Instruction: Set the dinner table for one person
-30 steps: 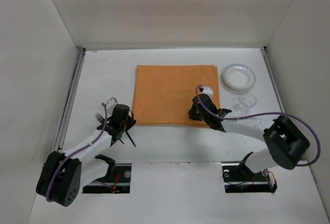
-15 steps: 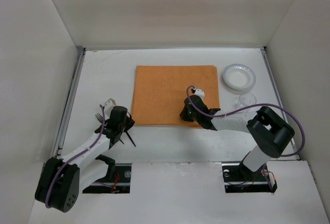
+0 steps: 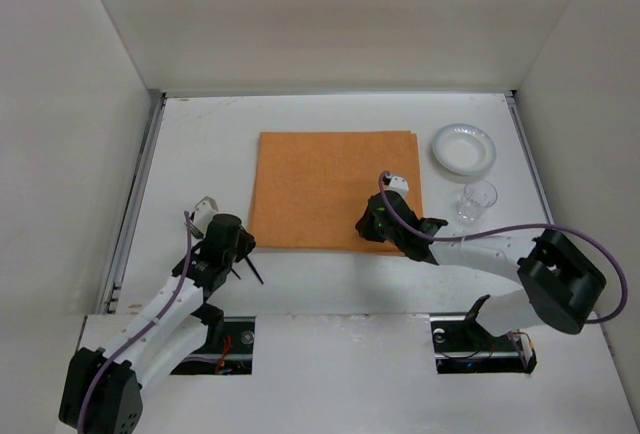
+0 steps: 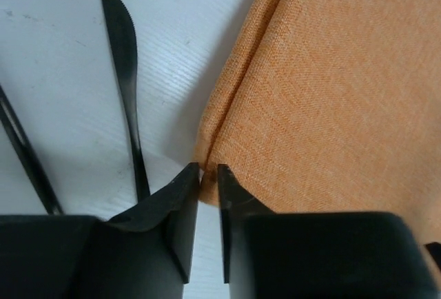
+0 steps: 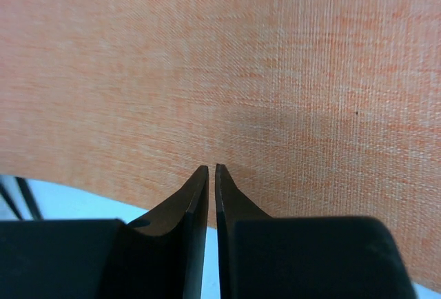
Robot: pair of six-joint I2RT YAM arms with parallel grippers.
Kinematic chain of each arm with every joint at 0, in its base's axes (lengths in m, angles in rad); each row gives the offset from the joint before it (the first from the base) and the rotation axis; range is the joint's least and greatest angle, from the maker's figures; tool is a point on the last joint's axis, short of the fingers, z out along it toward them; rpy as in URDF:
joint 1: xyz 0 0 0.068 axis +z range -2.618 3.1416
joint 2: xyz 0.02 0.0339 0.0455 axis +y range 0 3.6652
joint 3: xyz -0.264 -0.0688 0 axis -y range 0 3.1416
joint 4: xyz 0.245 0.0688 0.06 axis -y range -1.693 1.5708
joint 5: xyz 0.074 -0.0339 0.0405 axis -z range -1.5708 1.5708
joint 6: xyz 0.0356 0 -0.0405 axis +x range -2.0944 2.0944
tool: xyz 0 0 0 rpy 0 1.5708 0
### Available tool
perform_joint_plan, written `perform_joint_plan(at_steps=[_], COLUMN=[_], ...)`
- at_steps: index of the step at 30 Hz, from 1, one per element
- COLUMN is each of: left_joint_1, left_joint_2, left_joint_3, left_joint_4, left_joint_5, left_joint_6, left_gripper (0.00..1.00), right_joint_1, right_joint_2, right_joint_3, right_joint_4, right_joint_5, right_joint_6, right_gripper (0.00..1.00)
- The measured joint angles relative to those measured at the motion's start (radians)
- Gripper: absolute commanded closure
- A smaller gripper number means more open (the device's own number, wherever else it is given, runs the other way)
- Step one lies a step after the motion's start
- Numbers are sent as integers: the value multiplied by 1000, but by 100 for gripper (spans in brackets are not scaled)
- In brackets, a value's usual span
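Flat matte white rectangular counter [image 3: 210, 134] fills the enclosure floor, with grey rails at its sides.

Left gripper [image 4: 209, 169]: tips at the near-left corner of the orange rectangular cloth placemat [image 3: 335, 189], barely parted and grasping nothing. Black plastic knife [image 4: 124, 71] and thin black fork [image 4: 27, 154] lie just beside it. The placemat's left edge shows a ridge.

Right gripper [image 5: 211, 169]: low at the placemat's near edge, a hairline apart, released.

Risks:
- A fingertip snagging cloth on lift-off rumples the corner.
- A leftward sweep scatters the cutlery.
- The right forearm tips the clear plastic cup [image 3: 478, 199] near the round white plate [image 3: 464, 148].
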Motion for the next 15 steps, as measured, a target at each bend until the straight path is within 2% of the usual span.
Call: perform_joint_plan(at_steps=[5, 9, 12, 15], left_joint_1=[-21, -22, -18, -27], left_joint_2=[-44, -135, -159, -106], left_joint_3=[0, 1, 11, 40], left_joint_4=[-53, -80, -84, -63], left_joint_5=[-34, -53, -67, -71], left_joint_6=[-3, -2, 6, 11], left_gripper=[67, 66, 66, 66], right_joint_1=[-1, -1, -1, -10], right_joint_2=[-3, 47, 18, -86], right_joint_3=[0, -20, -31, -29], right_joint_4=[-8, -21, -47, -79], right_joint_5=[13, 13, 15, 19], right_joint_6=[-5, -3, -12, -46], right_gripper=[85, 84, 77, 67])
